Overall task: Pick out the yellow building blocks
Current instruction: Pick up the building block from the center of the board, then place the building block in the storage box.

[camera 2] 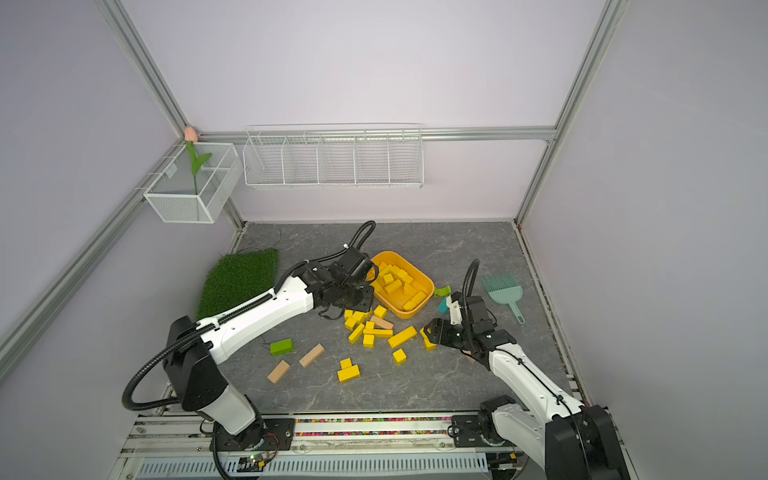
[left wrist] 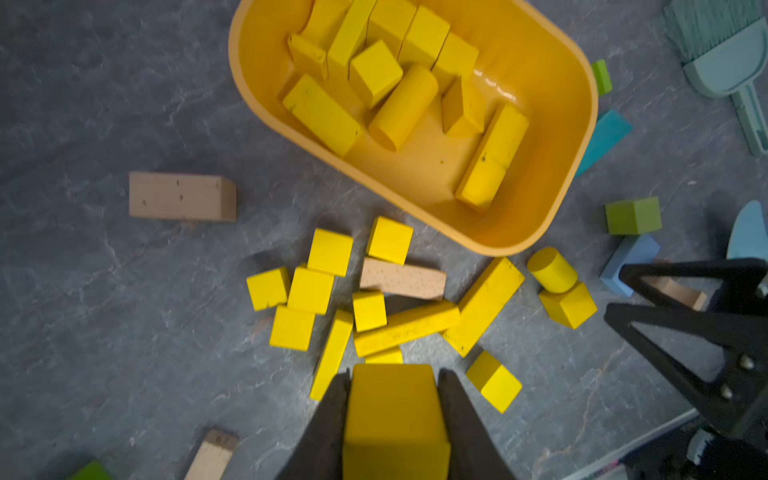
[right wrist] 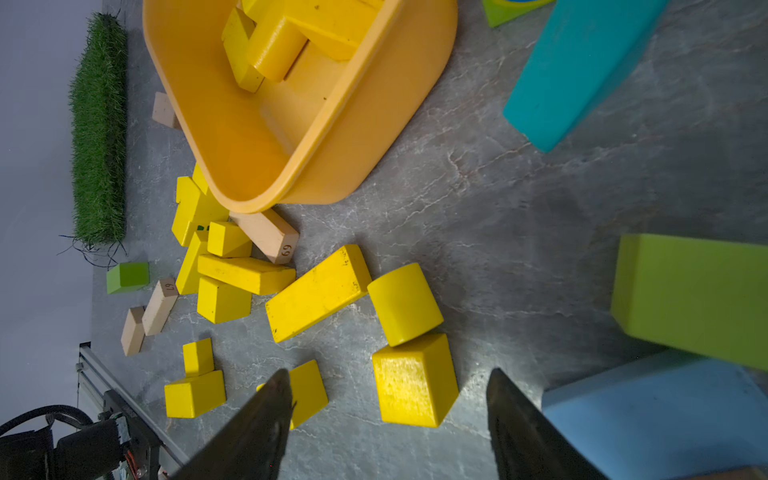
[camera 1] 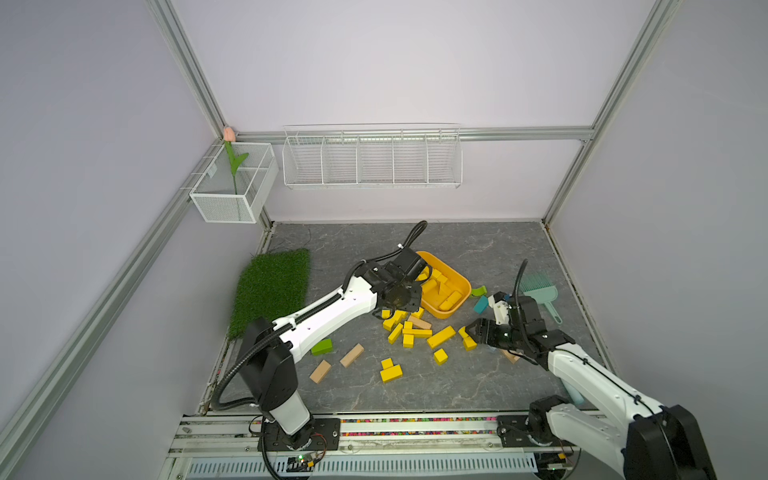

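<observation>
My left gripper [left wrist: 395, 374] is shut on a yellow cube [left wrist: 395, 411], held above the table beside the yellow-orange tub [left wrist: 582, 137]. In both top views this gripper [camera 1: 401, 298] [camera 2: 353, 298] hangs at the tub's [camera 1: 457, 307] near-left rim. Several yellow building blocks [left wrist: 399, 83] lie inside the tub. A loose pile of yellow building blocks [camera 1: 409, 328] is spread on the grey table in front of it. My right gripper [camera 1: 469, 330] [right wrist: 388, 370] is open, low over a yellow cube [right wrist: 415, 382] and a yellow cylinder [right wrist: 405, 303].
Tan blocks [camera 1: 352, 355] [camera 1: 320, 371] and a green block [camera 1: 322, 347] lie front left, another tan one [camera 1: 419, 322] in the pile. A grass mat [camera 1: 272, 286] is at the left. A teal block [camera 1: 481, 305] and teal brush with dustpan [camera 1: 540, 291] sit right of the tub.
</observation>
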You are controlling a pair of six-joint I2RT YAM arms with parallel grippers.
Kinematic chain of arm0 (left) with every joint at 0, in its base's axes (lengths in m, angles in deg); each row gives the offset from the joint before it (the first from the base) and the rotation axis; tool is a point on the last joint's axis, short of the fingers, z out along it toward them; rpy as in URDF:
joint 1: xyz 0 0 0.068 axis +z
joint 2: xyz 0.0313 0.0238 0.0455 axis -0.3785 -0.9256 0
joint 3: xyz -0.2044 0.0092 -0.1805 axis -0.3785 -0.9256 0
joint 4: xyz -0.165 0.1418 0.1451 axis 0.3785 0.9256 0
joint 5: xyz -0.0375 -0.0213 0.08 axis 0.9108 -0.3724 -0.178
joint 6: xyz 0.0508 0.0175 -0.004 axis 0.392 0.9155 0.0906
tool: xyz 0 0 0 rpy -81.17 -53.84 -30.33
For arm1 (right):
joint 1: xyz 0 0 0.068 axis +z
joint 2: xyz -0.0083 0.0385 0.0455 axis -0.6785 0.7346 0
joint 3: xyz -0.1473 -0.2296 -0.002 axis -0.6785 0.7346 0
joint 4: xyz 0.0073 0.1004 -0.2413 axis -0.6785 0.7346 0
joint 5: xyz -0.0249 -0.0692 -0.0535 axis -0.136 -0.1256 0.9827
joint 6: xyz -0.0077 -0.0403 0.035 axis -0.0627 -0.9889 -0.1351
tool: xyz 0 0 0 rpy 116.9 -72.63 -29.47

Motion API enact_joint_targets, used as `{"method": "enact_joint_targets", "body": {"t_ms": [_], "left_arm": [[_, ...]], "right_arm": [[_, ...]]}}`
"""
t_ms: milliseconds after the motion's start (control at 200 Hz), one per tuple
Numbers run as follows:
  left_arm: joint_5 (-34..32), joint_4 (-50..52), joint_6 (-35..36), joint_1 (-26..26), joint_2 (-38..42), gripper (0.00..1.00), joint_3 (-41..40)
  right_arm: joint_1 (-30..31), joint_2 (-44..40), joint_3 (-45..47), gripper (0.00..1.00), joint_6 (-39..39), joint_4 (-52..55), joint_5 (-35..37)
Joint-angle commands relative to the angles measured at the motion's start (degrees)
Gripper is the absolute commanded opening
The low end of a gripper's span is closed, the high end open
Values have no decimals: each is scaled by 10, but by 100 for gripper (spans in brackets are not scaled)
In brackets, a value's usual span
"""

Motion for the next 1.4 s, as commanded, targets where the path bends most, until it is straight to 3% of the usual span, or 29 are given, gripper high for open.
{"method": "enact_joint_targets", "body": {"t_ms": [0,335,580,845,1395], "left_arm": [[-20,56,42,1,-55,23,74],[-35,147,148,8,-264,26,341],[-19,191,178,45,-372,28,462],[15,184,147,88,-394,28,464],[39,168,146,89,-456,29,487]], "right_arm": [[-2,-9,3,75,-3,-12,-6],[-3,-10,7,75,-6,-16,-10],[-5,8,4,75,-11,-25,-22],[-8,19,1,75,-15,-32,-32],[-11,17,4,74,-16,-36,-38]]}}
